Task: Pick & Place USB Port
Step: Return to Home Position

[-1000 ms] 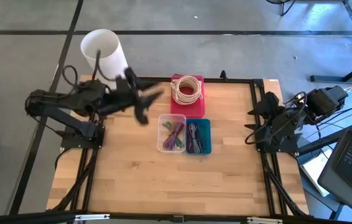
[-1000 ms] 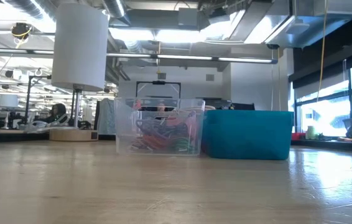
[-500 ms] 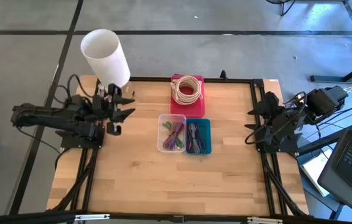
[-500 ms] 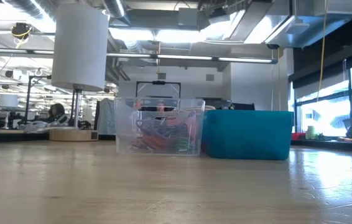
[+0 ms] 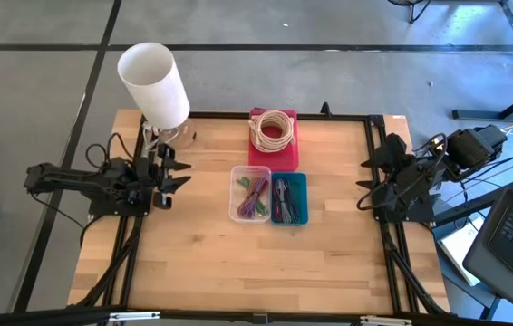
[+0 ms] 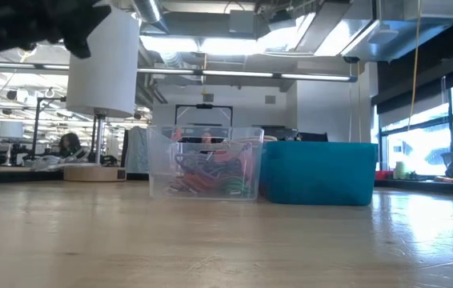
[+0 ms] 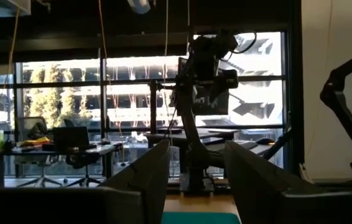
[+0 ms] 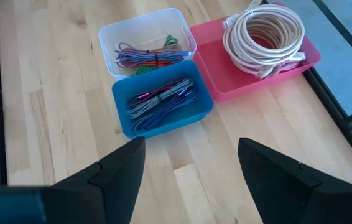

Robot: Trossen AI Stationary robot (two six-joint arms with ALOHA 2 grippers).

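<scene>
High view: overhead, angled down, whole counter [image 5: 238, 263] framed. Low view: counter height, level, close on transparent bin [image 6: 162, 152] and blue bin [image 6: 318, 172]. Right wrist view: tilted down on the same two bins plus pink tray [image 8: 221, 73]. Left wrist view: level, facing the right arm [image 7: 191, 118].

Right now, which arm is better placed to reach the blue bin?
Probably right. The blue bin sits between the clear bin and the right gripper, which is open and faces it; the left gripper would cross the clear bin.
</scene>
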